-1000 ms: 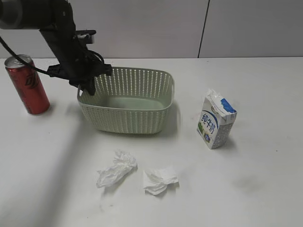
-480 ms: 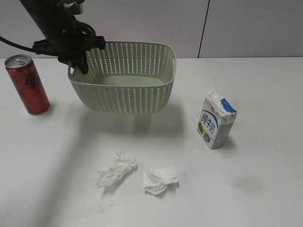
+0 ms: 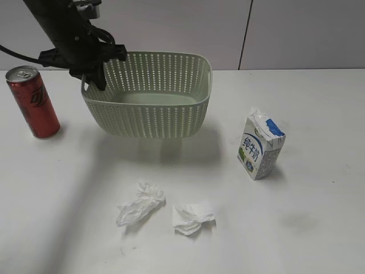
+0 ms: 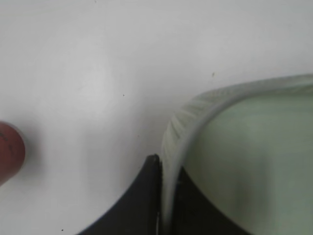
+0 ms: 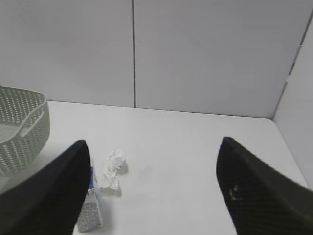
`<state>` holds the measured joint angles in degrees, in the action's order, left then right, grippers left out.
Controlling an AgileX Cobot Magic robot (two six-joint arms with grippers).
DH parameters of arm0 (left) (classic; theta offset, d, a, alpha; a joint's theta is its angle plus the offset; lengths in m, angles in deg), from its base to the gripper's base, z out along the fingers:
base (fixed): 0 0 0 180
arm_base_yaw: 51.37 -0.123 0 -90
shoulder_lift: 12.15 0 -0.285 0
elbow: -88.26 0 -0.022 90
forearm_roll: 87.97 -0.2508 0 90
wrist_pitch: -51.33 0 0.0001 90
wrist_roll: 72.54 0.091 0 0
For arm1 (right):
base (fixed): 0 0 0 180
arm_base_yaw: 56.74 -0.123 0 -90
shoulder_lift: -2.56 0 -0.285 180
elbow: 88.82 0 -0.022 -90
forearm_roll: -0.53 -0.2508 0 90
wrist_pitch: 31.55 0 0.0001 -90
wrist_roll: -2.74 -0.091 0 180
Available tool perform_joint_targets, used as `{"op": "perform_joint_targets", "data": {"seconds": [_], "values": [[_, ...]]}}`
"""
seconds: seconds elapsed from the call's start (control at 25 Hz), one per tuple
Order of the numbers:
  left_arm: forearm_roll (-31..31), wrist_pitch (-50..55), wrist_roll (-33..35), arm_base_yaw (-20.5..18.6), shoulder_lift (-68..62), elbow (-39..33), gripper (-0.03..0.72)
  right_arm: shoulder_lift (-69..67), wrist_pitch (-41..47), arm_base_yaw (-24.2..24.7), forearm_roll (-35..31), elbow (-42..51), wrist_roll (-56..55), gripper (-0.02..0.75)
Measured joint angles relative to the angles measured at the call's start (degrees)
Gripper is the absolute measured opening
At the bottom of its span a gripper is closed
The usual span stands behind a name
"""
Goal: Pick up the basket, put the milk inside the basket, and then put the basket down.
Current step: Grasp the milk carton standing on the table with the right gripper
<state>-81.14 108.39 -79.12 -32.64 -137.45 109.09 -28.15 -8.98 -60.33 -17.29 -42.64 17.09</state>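
Observation:
The pale green basket (image 3: 151, 111) hangs tilted above the table, its shadow beneath it. My left gripper (image 3: 94, 77) is shut on the rim at the basket's left end; in the left wrist view the two dark fingers (image 4: 166, 196) pinch the rim (image 4: 195, 110). The milk (image 3: 260, 145), a white carton with a blue top, stands on the table to the right of the basket. My right gripper (image 5: 154, 181) is open and empty, out of the exterior view; the milk (image 5: 90, 208) shows by its left finger and the basket (image 5: 22, 127) at far left.
A red soda can (image 3: 33, 103) stands left of the basket and also shows in the left wrist view (image 4: 7, 152). Two crumpled white tissues (image 3: 140, 204) (image 3: 193, 218) lie in front of the basket. One tissue shows in the right wrist view (image 5: 113, 169). A grey wall stands behind the table.
My left gripper has lifted the basket off the table and up and to the left. Over the last half second it has barely moved. The milk has not moved.

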Motion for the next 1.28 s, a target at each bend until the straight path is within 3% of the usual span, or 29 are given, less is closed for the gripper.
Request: {"op": "perform_joint_targets", "data": {"seconds": [0.16,0.48,0.6,0.76,0.84,1.28], "values": [[0.28,0.06,-0.04,0.00,0.00,0.00,0.000,-14.68,3.56,0.00,-10.25,-8.60,10.99,0.653],[0.35,0.06,-0.04,0.00,0.00,0.00,0.000,-41.93,17.96,-1.16,-12.53,-23.72,13.74,0.659],[0.35,0.11,-0.04,0.00,0.00,0.00,0.000,-49.97,19.29,-5.91,-9.58,-25.84,10.88,0.657],[0.35,0.36,-0.04,0.00,0.00,0.00,0.000,-57.91,19.05,-14.63,1.11,-26.68,0.94,0.655],[0.35,0.41,-0.04,0.00,0.00,0.00,0.000,-61.50,17.53,-17.67,3.43,-26.68,-2.23,0.653],[0.04,0.81,-0.06,0.00,0.00,0.00,0.000,-76.90,6.50,-19.65,7.63,-26.70,-10.15,0.638]]}}
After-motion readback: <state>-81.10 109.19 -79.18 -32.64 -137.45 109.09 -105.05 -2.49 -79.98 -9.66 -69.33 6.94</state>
